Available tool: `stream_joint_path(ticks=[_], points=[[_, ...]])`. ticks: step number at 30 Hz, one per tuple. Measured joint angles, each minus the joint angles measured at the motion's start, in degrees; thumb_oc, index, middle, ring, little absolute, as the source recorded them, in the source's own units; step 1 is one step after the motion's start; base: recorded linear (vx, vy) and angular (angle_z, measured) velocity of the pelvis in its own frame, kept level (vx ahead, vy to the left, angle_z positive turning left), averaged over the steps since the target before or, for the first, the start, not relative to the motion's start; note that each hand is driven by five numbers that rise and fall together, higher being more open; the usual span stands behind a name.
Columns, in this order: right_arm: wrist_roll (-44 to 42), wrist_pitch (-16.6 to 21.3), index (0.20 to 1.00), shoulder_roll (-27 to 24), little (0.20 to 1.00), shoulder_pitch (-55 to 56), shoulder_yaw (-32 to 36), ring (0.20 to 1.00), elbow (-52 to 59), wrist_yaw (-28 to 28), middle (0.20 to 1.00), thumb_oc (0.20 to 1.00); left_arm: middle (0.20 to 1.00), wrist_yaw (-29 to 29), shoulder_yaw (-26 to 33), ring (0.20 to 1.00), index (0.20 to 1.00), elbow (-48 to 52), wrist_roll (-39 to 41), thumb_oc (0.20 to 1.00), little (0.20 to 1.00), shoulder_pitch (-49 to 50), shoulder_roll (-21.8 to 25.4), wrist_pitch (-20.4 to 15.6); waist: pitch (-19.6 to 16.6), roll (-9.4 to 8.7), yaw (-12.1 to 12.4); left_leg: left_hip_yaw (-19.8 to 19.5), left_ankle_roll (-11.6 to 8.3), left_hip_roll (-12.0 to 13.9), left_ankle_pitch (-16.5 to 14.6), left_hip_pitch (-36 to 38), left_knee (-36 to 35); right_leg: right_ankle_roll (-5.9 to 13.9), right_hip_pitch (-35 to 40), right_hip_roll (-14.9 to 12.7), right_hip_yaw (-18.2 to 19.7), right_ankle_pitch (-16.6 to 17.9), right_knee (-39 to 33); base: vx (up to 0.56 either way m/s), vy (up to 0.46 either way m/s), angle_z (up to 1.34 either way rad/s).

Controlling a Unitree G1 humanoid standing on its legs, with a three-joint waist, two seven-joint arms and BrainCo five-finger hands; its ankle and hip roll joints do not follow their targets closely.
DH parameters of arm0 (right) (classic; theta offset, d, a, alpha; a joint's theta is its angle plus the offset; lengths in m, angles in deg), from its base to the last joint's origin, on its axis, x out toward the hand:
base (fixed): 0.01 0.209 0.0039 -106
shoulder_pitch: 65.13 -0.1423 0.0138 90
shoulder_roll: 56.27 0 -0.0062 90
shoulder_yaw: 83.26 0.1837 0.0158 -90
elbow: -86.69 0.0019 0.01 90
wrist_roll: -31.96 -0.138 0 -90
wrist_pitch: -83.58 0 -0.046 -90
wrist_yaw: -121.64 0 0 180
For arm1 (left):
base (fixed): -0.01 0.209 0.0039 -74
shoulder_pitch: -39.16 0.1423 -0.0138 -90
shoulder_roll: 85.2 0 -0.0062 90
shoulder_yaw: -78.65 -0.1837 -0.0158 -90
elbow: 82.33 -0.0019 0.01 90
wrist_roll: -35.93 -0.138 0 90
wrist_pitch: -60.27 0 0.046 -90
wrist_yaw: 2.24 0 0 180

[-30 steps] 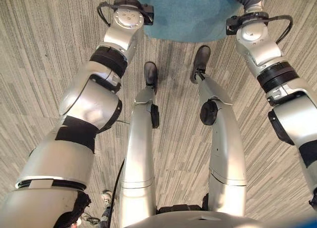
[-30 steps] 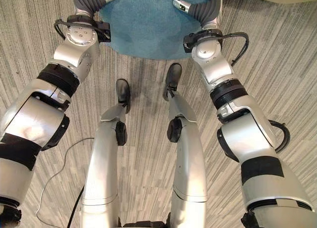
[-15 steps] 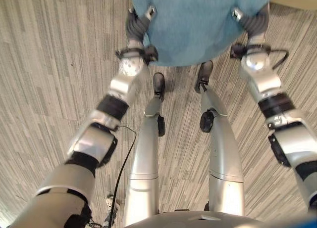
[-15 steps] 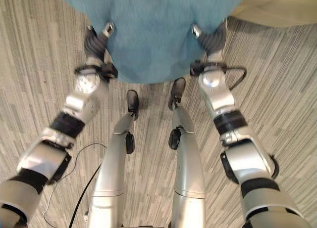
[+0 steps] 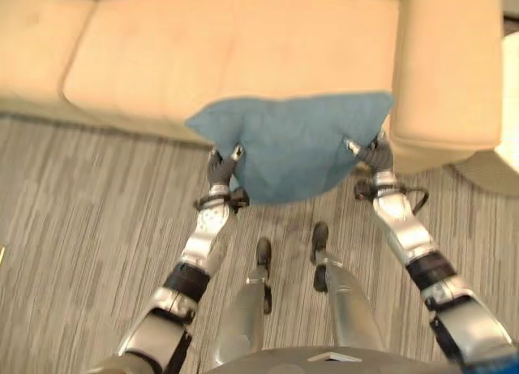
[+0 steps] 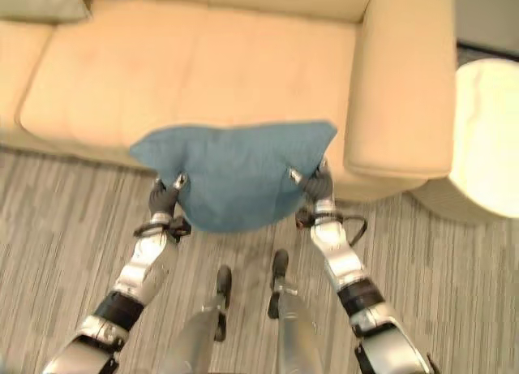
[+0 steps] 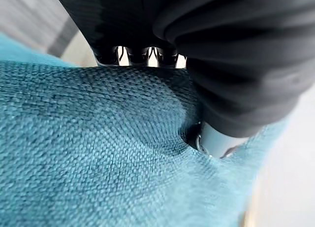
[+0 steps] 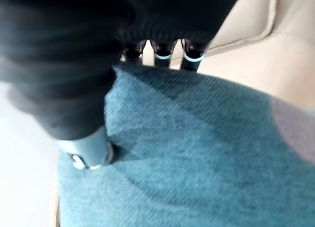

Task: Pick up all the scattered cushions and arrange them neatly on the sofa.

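Now the teal cushion (image 5: 296, 143) is up in the air, carried between both hands, hanging over the front edge of the beige sofa (image 5: 203, 58) and the striped floor (image 5: 73, 228). Left hand (image 5: 219, 169) grips its near left side, thumb dug into the fabric with the fingers wrapped behind. Right hand (image 5: 371, 156) does the same on the near right side, thumb pinching the cloth, fingers curled over the far face. Cushion sits just beside the sofa's right armrest (image 5: 446, 66). Up at the sofa's far left, a grey cushion (image 6: 36, 2) lies on the seat.
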Motion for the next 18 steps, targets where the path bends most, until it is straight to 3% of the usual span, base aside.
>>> stream_joint_path(ticks=[7,11,12,15,16,17,18], points=[[2.72,-0.12,0.2,-1.87,0.2,8.44,2.19,0.2,2.15,-5.1,0.2,0.2,0.2,3.74,-0.46,0.2,0.2,1.88,-3.06,0.2,0.2,8.65,1.53,1.43,-3.29,1.14,-0.04,-0.64,-1.17,2.32,0.52,12.97,-4.47,-0.05,16.35,3.26,-2.18,0.86,-9.71,0.16,-0.086,0.12],[2.79,-0.12,0.2,-2.43,0.2,9.37,3.23,0.2,4.81,-5.58,0.2,0.2,0.2,4.4,0.14,0.2,0.2,2.17,-2.95,0.2,0.2,10.44,0.09,1.74,-4.6,1.46,1.13,-0.31,-1.85,1.9,0.18,12.79,1.19,-0.5,20.62,3.25,-3.12,0.98,-11.83,0.1,-0.034,0.16],[2.79,-0.12,0.2,-2.52,0.2,9.4,3.74,0.2,4.88,-5.57,0.2,0.2,0.2,4.92,0.06,0.2,0.2,2.15,-2.95,0.2,0.2,10.49,-0.6,1.79,-4.68,1.26,1.47,1.09,-2.32,1.31,0.15,11.78,4.25,-0.92,21.71,2.52,-3.34,0.7,-12.23,0.11,0.0,0.38],[2.77,-0.39,0.2,-3.0,0.2,9.77,5.6,0.2,6.29,-5.14,0.2,0.2,0.2,5.15,-1.67,0.2,0.2,1.29,-2.53,0.2,0.2,9.55,-1.97,1.83,-6.0,0.0,2.02,14.01,-3.07,3.2,-0.36,4.12,5.18,-3.17,21.62,0.51,-6.11,-0.25,-11.16,0.09,0.032,0.52],[2.78,-0.45,0.2,-2.79,0.2,10.19,5.61,0.2,7.11,-5.05,0.2,0.2,0.2,5.11,-1.63,0.2,0.2,-0.1,-2.39,0.2,0.2,9.46,-1.88,2.96,-6.53,0.27,2.04,16.73,-2.08,5.33,0.46,2.04,4.67,-1.4,20.22,-0.23,-6.39,-1.3,-8.45,0.32,0.185,0.11],[2.8,-0.56,0.2,-2.89,0.2,10.7,5.43,0.2,6.86,-4.85,0.2,0.2,0.2,5.2,-1.75,0.2,0.2,-0.12,-2.4,0.2,0.2,9.92,-1.98,3.21,-7.9,2.44,1.6,16.35,-0.77,7.02,2.13,2.49,3.79,0.18,19.63,0.69,-6.15,-2.37,-6.67,0.44,0.28,-0.41],[2.79,-1.64,0.2,-1.67,0.2,10.64,4.6,0.2,6.79,-4.56,0.2,0.2,0.2,5.38,-1.48,0.2,0.2,0.39,-2.4,0.2,0.2,10.66,-0.45,3.39,-8.09,0.51,2.23,16.48,-0.76,5.1,0.98,4.06,3.79,1.3,19.83,-1.09,-4.37,-3.05,-6.23,0.43,0.375,-0.8]])
